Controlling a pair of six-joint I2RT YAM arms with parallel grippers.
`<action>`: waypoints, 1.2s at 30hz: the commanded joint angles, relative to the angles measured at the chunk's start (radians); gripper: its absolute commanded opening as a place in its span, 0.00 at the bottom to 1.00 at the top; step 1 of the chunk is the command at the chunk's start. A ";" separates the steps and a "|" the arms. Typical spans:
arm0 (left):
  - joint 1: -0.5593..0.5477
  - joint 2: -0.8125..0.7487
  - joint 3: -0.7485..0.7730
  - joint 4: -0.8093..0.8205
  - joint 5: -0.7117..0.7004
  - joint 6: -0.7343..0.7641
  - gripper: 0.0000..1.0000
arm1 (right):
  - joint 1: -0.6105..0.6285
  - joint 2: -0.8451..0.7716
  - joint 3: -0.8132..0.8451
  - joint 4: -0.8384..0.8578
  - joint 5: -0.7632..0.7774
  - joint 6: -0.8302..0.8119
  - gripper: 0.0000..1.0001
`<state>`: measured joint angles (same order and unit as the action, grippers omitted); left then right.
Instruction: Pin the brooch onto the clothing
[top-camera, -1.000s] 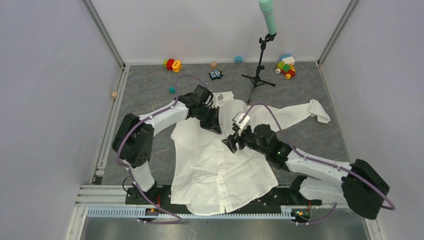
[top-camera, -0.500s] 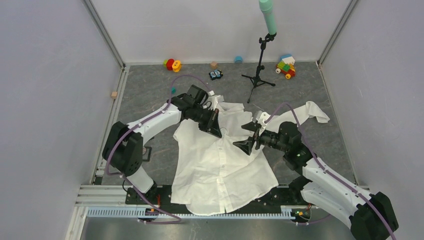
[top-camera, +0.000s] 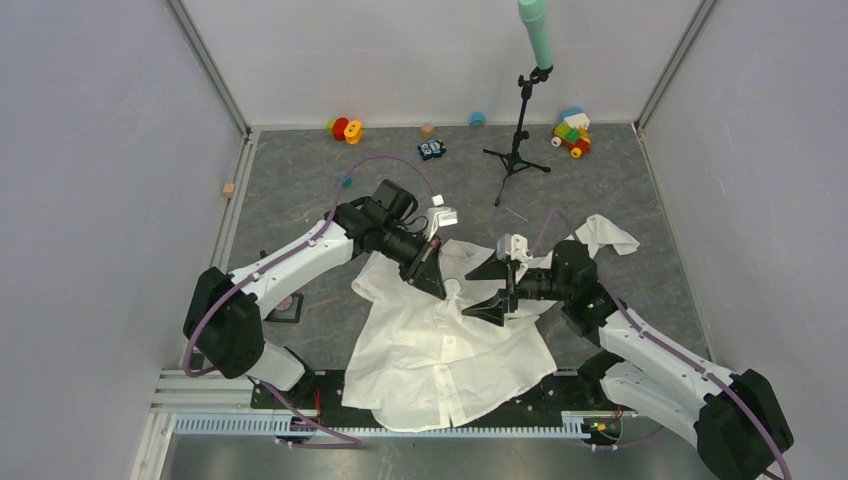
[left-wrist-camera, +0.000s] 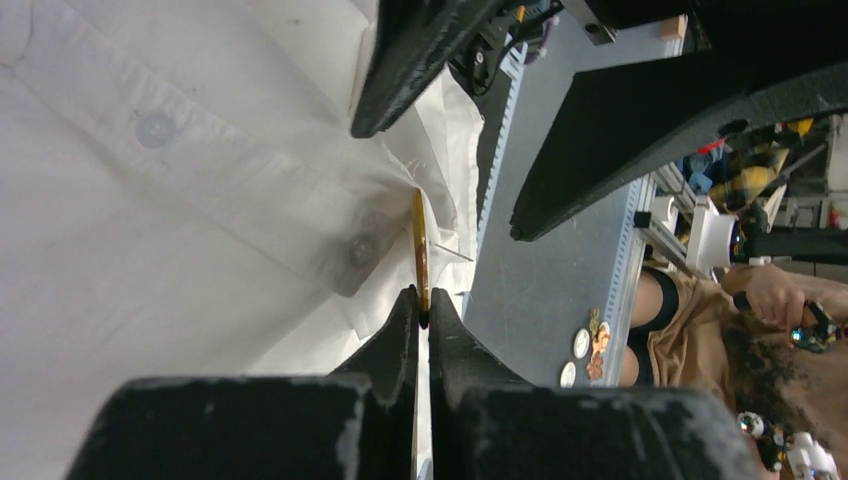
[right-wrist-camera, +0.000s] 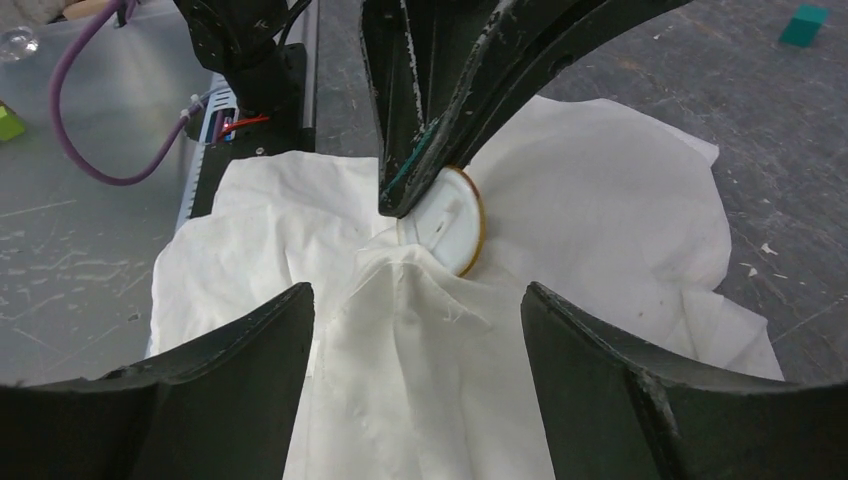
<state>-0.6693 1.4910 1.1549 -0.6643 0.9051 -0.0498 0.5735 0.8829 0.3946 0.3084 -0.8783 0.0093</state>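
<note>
I am pinching the brooch (right-wrist-camera: 457, 218) in my left claw (left-wrist-camera: 421, 305), the shirt (top-camera: 430, 350) bunching up against it. My right claw (right-wrist-camera: 410, 300) is gaping wide, facing it. I judge pinning is underway; next I should be steadying the fabric behind.

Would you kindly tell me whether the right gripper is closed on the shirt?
No, the right gripper stands wide open, with the bunched shirt lying unpinched in the gap.
</note>
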 joint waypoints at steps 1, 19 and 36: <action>-0.021 -0.021 0.005 -0.041 0.079 0.097 0.02 | -0.004 0.040 0.022 0.132 -0.080 0.074 0.78; -0.044 -0.032 0.001 -0.044 0.114 0.111 0.02 | 0.036 0.137 -0.023 0.290 -0.079 0.196 0.50; -0.064 -0.039 0.000 -0.063 0.128 0.135 0.02 | 0.068 0.241 -0.022 0.393 -0.058 0.294 0.15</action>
<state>-0.7151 1.4906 1.1446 -0.7296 0.9623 0.0624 0.6331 1.1046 0.3771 0.6346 -0.9390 0.3019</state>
